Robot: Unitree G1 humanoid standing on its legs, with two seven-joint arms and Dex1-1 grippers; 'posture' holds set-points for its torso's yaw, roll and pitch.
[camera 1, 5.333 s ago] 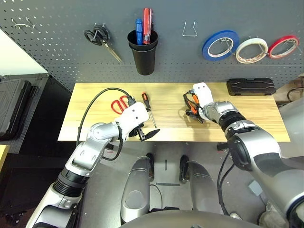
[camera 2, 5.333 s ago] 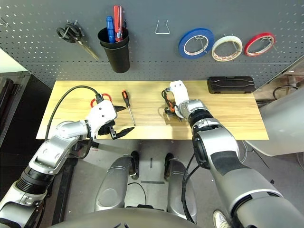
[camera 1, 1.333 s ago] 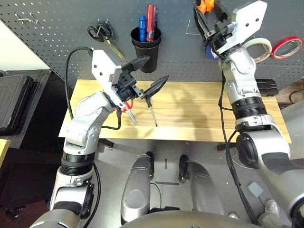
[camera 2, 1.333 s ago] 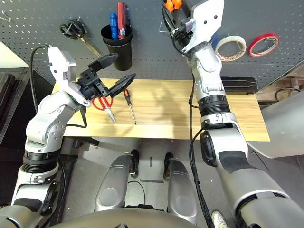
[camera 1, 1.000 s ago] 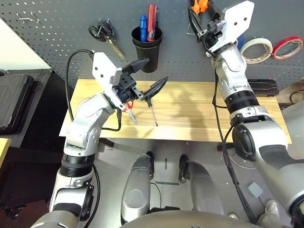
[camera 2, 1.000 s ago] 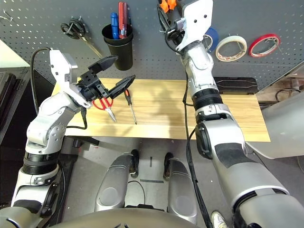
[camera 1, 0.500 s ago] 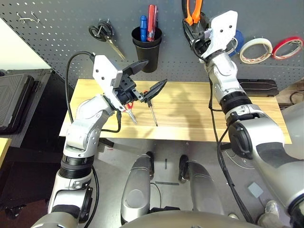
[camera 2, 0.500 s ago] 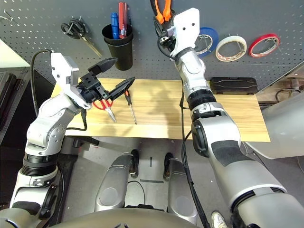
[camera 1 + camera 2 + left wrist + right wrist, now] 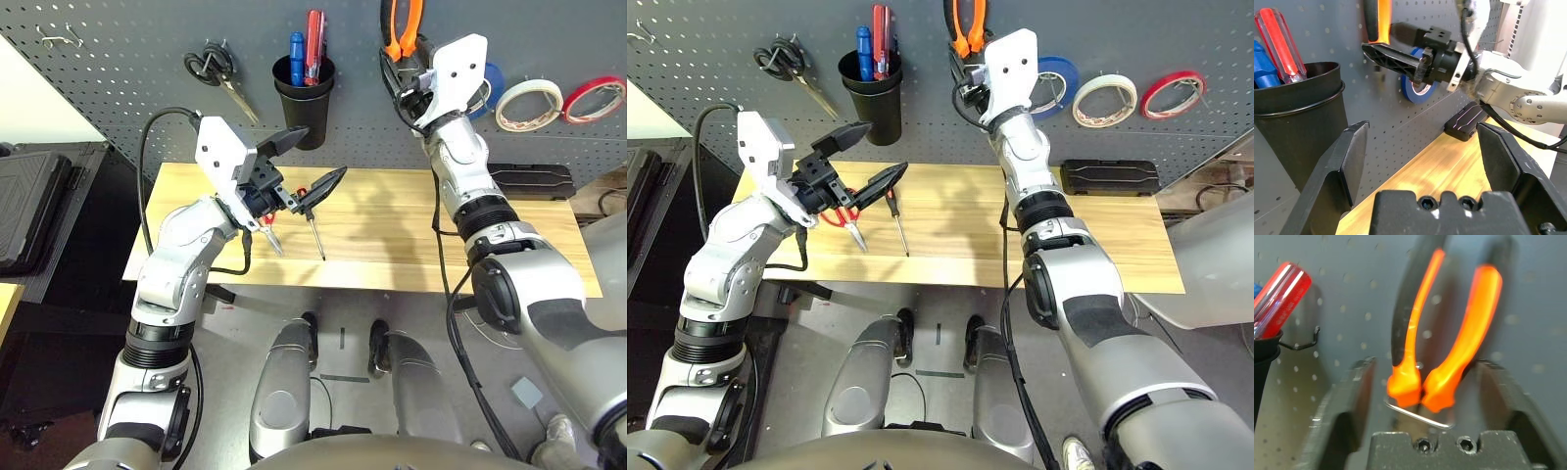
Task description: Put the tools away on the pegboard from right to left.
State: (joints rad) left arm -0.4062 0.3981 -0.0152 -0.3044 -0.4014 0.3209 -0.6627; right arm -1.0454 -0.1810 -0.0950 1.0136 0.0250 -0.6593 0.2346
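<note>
From the head camera I see the pliers hanging on the pegboard, handles up, with my right gripper raised just below them. My left gripper hovers over the bench, above the screwdriver and red-handled scissors. My left wrist camera shows its fingers spread wide, empty. My right wrist camera shows fingers parted either side of the pliers' head on its wire hook, seemingly released.

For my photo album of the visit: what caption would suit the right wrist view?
Orange-and-black-handled pliers hang on the pegboard hook, the right gripper open around them.
</note>
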